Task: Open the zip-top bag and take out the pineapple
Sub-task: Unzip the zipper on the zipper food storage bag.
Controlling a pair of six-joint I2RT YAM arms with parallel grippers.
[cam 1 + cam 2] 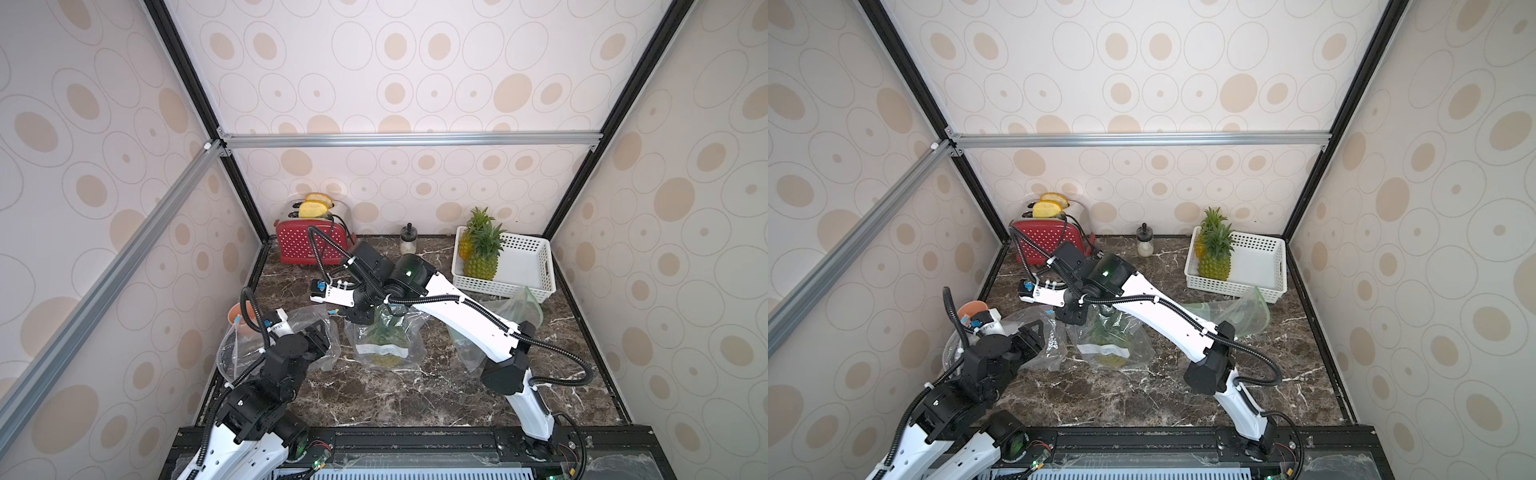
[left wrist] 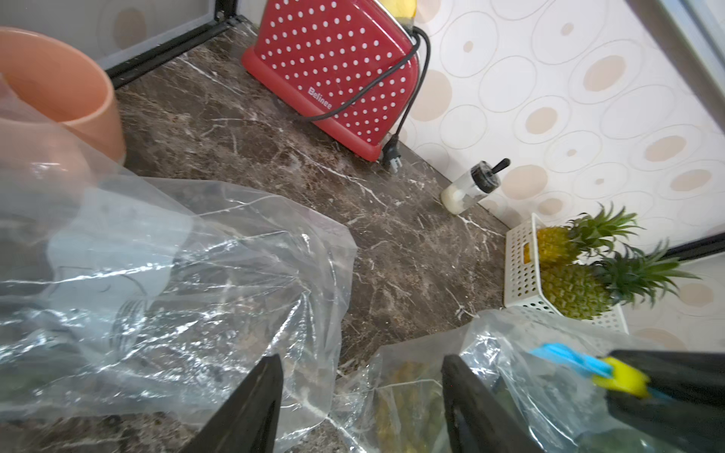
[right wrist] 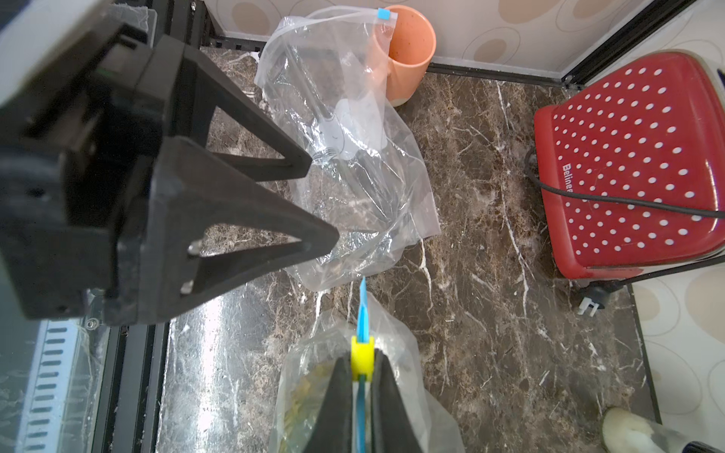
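Observation:
The zip-top bag (image 1: 386,340) (image 1: 1108,340) lies mid-table, clear, with the pineapple (image 1: 384,359) (image 3: 310,388) showing yellow-green through the plastic. My right gripper (image 1: 357,313) (image 3: 361,366) is at the bag's top edge, shut on the yellow slider (image 3: 361,355) (image 2: 620,378) that rides the blue zip strip (image 3: 362,310). My left gripper (image 1: 320,336) (image 2: 361,392) (image 3: 323,200) stands open just left of that bag, with nothing between its fingers, over the edge of an empty clear bag (image 2: 176,282).
A white basket (image 1: 528,266) at the back right holds two pineapples. A red dotted toaster (image 1: 309,245) and a small jar (image 1: 408,241) stand at the back. An orange cup (image 1: 239,316) stands far left, and another empty bag (image 1: 515,311) lies right.

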